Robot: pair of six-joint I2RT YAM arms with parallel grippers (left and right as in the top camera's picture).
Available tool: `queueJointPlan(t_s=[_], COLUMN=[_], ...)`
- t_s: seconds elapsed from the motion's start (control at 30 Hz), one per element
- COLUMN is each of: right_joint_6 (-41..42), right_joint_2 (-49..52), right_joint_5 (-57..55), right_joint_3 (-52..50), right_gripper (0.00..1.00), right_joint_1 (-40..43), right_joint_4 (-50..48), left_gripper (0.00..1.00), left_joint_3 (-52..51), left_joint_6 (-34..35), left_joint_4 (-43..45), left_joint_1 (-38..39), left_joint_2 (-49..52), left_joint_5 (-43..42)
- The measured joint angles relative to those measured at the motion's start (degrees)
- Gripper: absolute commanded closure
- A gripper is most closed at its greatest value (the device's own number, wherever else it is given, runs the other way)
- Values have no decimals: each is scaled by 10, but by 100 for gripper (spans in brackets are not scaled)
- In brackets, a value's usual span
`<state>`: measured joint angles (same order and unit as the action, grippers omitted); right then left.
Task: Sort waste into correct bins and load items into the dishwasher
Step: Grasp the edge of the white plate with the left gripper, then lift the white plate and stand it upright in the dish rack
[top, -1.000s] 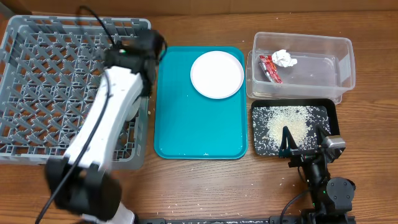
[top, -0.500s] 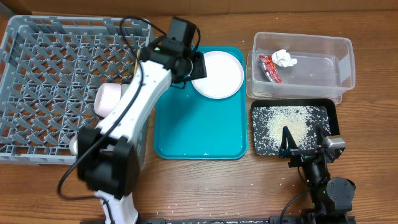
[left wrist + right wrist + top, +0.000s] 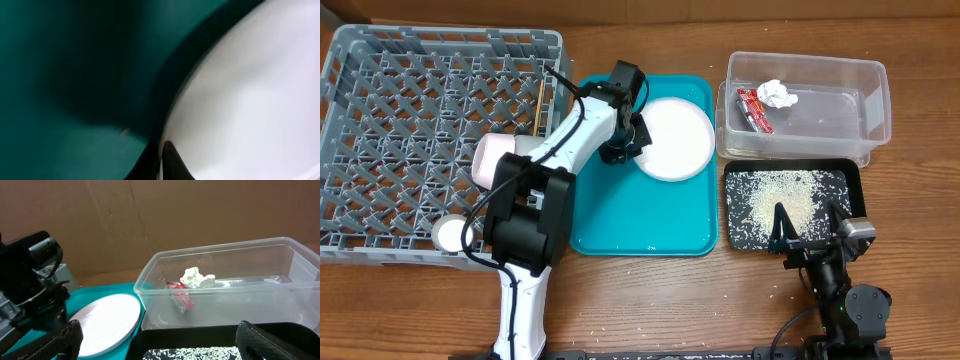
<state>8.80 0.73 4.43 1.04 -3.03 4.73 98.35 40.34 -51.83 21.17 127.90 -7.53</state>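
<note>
Pinching the plate (image 3: 672, 138) by its left rim with the left fingers (image 3: 175, 167), on the teal tray (image 3: 620, 215) beside the grey rack (image 3: 410, 130); holding the right fingers (image 3: 65, 340) spread wide above the black tray (image 3: 852, 185) of rice (image 3: 780, 200).

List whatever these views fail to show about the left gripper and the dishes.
- Left gripper: overhead, its own wrist covers the fingertips at the plate rim; grip unreadable.
- Left wrist view: blurred close-up of plate and teal tray; jaws cut off at bottom edge.
- Pink bowl in dish rack: overhead, left arm covers part.
- Red wrapper print: overhead, too small.
</note>
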Motion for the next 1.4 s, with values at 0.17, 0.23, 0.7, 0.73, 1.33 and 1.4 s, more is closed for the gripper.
queueJointPlan(t_s=[0.17, 0.23, 0.7, 0.73, 1.33, 1.4], right_joint_6=[0, 0, 0, 0, 0, 0], right_joint_2=[0, 0, 0, 0, 0, 0], right_joint_5=[0, 0, 0, 0, 0, 0], right_joint_3=[0, 0, 0, 0, 0, 0], right_gripper=[0, 0, 0, 0, 0, 0], right_joint_1=[0, 0, 0, 0, 0, 0], right_joint_4=[0, 0, 0, -1, 0, 0], left_gripper=[96, 96, 96, 96, 96, 95], left_joint_3=[30, 63, 124, 119, -121, -135], left_joint_6=[-45, -69, -296, -311, -469, -470], left_joint_4=[-130, -184, -239, -220, 51, 51], left_joint_1=[-16, -26, -77, -87, -242, -242], left_joint_2=[-24, -73, -344, -336, -280, -265], left_joint_5=[44, 117, 695, 711, 691, 690])
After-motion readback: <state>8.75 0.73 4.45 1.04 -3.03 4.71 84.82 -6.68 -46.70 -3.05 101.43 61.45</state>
